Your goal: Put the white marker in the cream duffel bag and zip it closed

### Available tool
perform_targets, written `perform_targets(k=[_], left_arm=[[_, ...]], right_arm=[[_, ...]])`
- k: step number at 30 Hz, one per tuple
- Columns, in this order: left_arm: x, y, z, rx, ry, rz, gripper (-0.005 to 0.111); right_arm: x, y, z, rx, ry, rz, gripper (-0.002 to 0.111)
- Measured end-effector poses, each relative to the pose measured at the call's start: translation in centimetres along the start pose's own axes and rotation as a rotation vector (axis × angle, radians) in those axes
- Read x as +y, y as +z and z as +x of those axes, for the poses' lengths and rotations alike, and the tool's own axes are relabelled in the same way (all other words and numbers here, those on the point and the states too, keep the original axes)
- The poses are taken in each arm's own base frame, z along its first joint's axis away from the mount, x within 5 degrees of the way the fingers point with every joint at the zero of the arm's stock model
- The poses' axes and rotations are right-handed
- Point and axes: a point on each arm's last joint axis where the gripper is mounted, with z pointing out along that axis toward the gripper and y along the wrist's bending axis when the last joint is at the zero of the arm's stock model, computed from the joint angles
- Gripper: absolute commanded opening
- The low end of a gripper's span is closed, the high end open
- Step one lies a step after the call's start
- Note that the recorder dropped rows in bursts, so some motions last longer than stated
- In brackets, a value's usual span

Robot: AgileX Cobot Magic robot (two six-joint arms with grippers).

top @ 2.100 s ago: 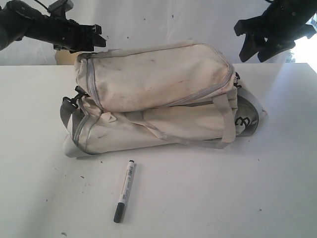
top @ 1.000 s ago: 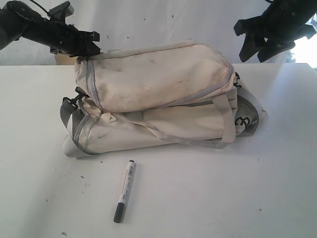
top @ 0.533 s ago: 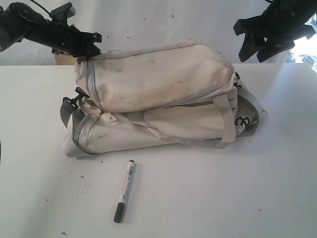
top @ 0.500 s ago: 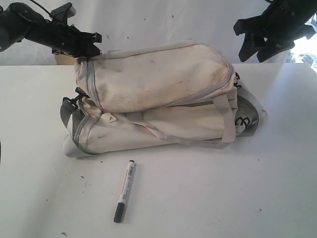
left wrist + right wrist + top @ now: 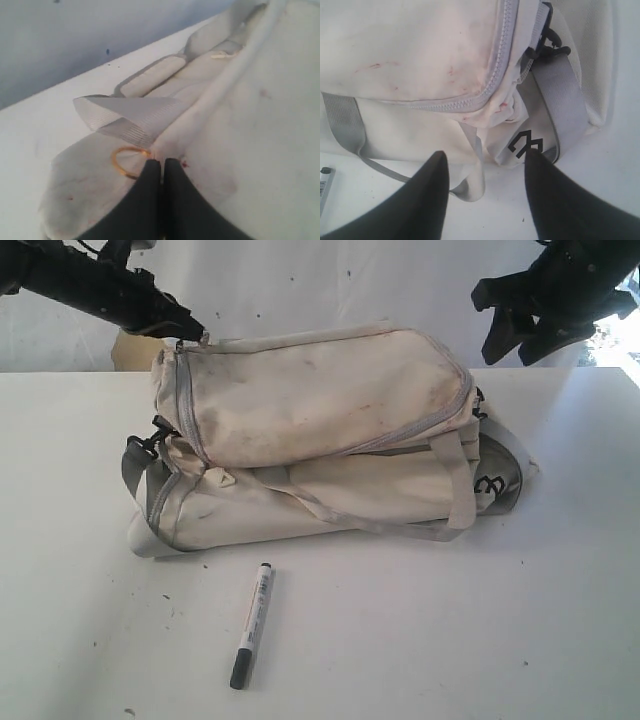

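Likely soft, floppy bag (image 5: 320, 410), best taken by its zip; light, stiff marker (image 5: 252, 623) near counter's (image 5: 450, 640) front edge, mid-barrel; left gripper (image 5: 162, 162) closed at bag's end, right gripper (image 5: 485, 154) agape.

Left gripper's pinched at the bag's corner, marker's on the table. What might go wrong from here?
1. The left gripper is shut by a gold ring at the bag's seam; if it holds fabric, not the zip pull, pulling may lift the bag, not open it.
2. The right gripper hangs open, off the bag, so the bag may slide.
3. The marker lies just in front and could get knocked.
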Motion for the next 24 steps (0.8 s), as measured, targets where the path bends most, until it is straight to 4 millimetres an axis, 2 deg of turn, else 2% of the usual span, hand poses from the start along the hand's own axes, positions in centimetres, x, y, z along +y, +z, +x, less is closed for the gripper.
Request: perform_targets(k=[6,11,13,18,20,22,24], left_arm=[[-1.2,-0.1,0.3,0.02,0.262,0.132,0.0],[-1.6,-0.6,-0.1,-0.001,0.334,0.144,0.001],[-1.7,-0.7,-0.3,-0.006,0.34,0.148,0.009],[-1.9,-0.6,-0.3,-0.005,0.305,0.16,0.048],[-2.2,-0.4,-0.4,-0.001,0.28,0.168,0.059],[-2.6,-0.1,-0.5,0.003,0.267,0.174,0.065],[-2.8,0.1,-0.5,0.013,0.259,0.175,0.066]], right_arm=[[0.0,0.0,0.0,0.0,0.0,0.0,0.044],[0.0,0.0,0.0,0.0,0.0,0.0,0.042],[0.0,0.0,0.0,0.0,0.0,0.0,0.042],[0.0,0.0,0.0,0.0,0.0,0.0,0.042],[0.0,0.0,0.0,0.0,0.0,0.0,0.042],[0.0,0.0,0.0,-0.001,0.001,-0.004,0.042],[0.0,0.0,0.0,-0.001,0.001,-0.004,0.042]])
